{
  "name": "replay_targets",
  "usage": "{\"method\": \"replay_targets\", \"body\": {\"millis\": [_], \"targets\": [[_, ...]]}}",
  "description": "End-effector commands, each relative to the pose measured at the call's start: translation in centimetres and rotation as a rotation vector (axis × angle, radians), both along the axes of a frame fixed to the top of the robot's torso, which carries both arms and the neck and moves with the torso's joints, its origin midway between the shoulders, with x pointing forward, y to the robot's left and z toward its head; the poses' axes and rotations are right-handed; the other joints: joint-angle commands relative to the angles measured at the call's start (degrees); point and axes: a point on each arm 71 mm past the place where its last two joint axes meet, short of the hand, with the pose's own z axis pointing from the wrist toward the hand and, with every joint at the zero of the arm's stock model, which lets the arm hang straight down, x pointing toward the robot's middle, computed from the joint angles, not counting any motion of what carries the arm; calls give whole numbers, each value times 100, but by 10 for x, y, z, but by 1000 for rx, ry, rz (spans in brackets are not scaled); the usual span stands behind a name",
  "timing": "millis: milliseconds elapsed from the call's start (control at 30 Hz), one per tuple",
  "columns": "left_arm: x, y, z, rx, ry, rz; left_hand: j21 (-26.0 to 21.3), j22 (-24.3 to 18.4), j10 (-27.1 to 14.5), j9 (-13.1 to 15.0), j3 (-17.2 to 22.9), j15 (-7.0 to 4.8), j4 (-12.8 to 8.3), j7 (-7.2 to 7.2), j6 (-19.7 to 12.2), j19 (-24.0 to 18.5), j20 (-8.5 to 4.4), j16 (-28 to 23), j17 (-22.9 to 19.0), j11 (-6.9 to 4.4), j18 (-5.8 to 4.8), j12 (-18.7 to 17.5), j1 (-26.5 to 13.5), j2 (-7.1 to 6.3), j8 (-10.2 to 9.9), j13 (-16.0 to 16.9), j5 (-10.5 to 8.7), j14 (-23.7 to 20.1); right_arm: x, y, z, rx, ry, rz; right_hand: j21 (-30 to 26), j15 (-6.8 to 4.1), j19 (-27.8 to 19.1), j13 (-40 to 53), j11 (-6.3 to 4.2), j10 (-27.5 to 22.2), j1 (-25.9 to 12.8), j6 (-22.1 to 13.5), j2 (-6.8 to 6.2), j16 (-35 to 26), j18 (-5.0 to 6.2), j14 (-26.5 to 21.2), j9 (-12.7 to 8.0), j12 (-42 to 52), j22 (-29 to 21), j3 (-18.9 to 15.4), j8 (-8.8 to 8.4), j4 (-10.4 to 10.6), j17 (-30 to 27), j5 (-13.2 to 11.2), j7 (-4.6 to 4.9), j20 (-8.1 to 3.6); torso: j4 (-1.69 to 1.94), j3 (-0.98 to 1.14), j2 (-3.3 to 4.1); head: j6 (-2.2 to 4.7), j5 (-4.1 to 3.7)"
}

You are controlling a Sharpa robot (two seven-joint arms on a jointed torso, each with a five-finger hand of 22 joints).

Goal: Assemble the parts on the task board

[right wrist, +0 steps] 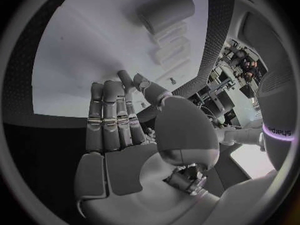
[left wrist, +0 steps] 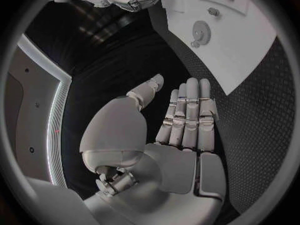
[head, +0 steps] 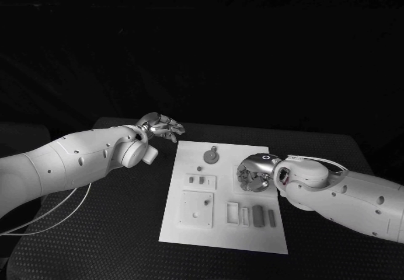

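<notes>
A black textured worktop [head: 126,204] carries the flat white rectangular task board [head: 226,227] at its middle. On the board lie small grey parts: a round geared piece [head: 211,156] toward the far end, narrow bars [head: 257,213] nearer. The right hand [head: 253,174] hovers over the board's right edge; the left hand [head: 162,125] sits off its far left corner.

The left wrist view shows the left hand [left wrist: 178,130] flat, fingers straight, empty, the board [left wrist: 250,50] beyond.

The right wrist view shows the right hand [right wrist: 125,130] pinching a small grey cylinder between thumb and fingertips, above the board [right wrist: 94,45]; parts there blur.
</notes>
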Motion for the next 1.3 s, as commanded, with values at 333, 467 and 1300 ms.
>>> {"method": "replay_targets", "body": {"millis": [333, 467, 1300], "targets": [[0, -2, 2, -8, -4, -16, -23, -1, -31, -11, -7, -4, 24, -3, -29, 56, 2, -34, 9, 2, 30, 35, -10, 9, 37, -7, -7, 50, 0, 1, -4, -2, -38, 1, 60, -62, 77, 19, -35, 134, 245, 142, 304, 35, 9, 64, -19, 38, 115, 265, 43, -29, -23, 28, -26, -41, 0, -3, -1, -28, 6], [0, -2, 2, -8, -4, -16, -24, -1, -32, -11, -7, -5, 25, -3, -30, 57, 2, -34, 10, 2, 30, 36, -10, 10, 37, -8, -7, 50, 1, 0, -3, -6, -64, -7, 111, -94, 156, 38, -66, 211, 281, 215, 340, 69, 10, 136, -26, 56, 123, 414, 62, -34, -22, 27, -43, -61, -1, -2, -2, -29, 6], [1, -1, 2, -8, -6, -14, -29, 0, -36, -14, -7, -6, 27, -2, -33, 62, 1, -38, 18, 2, 30, 40, -5, 18, 39, -11, -6, 54, -7, 2, 13, 67, -100, 0, 273, -203, 380, 148, -172, 419, 284, 386, 317, 189, 10, 340, 33, 122, 124, 537, 150, -45, 5, 27, -114, -177, -3, -1, -3, -32, 11]]}}
